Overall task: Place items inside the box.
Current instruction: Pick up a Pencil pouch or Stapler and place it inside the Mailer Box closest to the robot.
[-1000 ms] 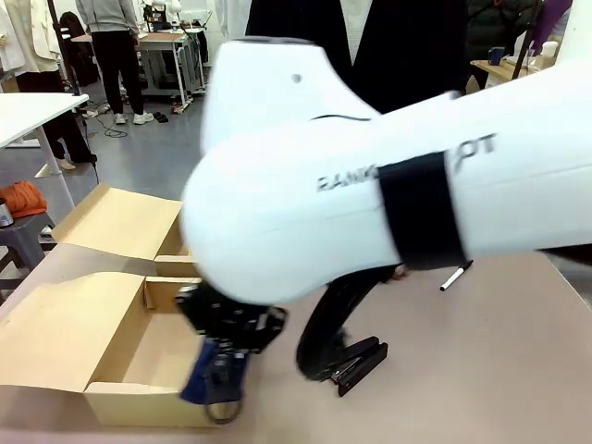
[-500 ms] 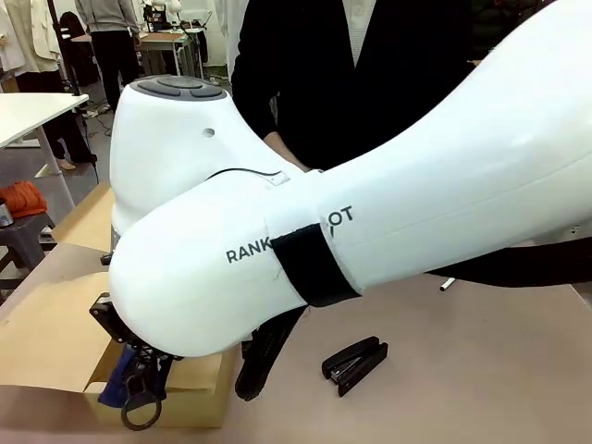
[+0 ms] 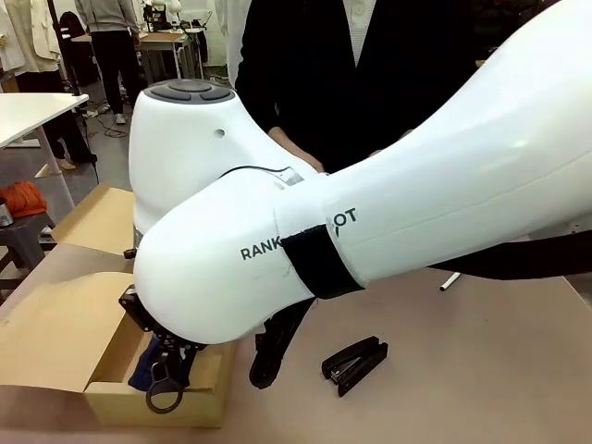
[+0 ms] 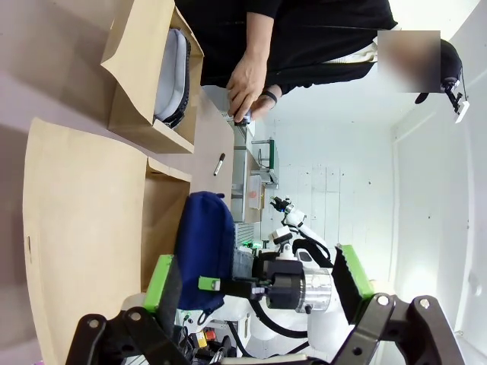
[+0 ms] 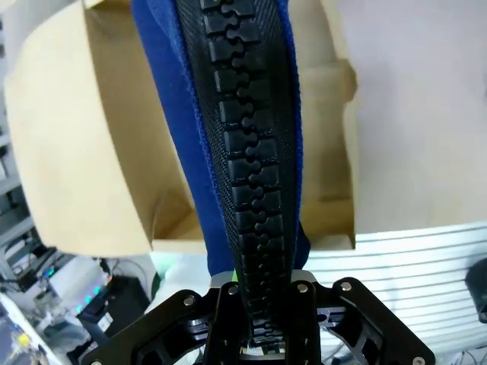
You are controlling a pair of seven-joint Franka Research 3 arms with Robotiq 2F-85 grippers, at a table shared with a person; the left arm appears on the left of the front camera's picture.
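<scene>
— Where's the pouch rn?

— In my right hand [image 5: 262, 293]. Its fingers are pressed together on one end of the navy fabric pencil pouch [image 5: 243, 114], pinching it across the wide black zipper-style strip. The pouch hangs down from there over the open brown cardboard box [image 3: 55, 342], which sits at the left of the tabletop [image 3: 499, 370].

— In or out of it?

— The lower end dips past the rim of the near compartment, right by the front wall. Can't tell if it touches the bottom. A black ring [image 3: 165, 400] dangles below my hand, in front of that wall.

— And the other one?

— My left hand [image 4: 255, 277] is spread wide, green pads well apart w/ nothing btw them. It faces the navy pouch from beside the box.

— Anything else about?

— A grey pouch [image 4: 173, 76] w/ a dark edge lies in another compartment, nearer the person [image 3: 370, 74]. A black stapler [image 3: 356, 363] lies on the tabletop to the right of the box, apart from it. A black marker pen [image 4: 219, 163] lies farther back, towards the person. The person wears a black top & stands at the far side. The person's hand [image 4: 247, 84] is over the tabletop holding sth small, can't tell what.
</scene>
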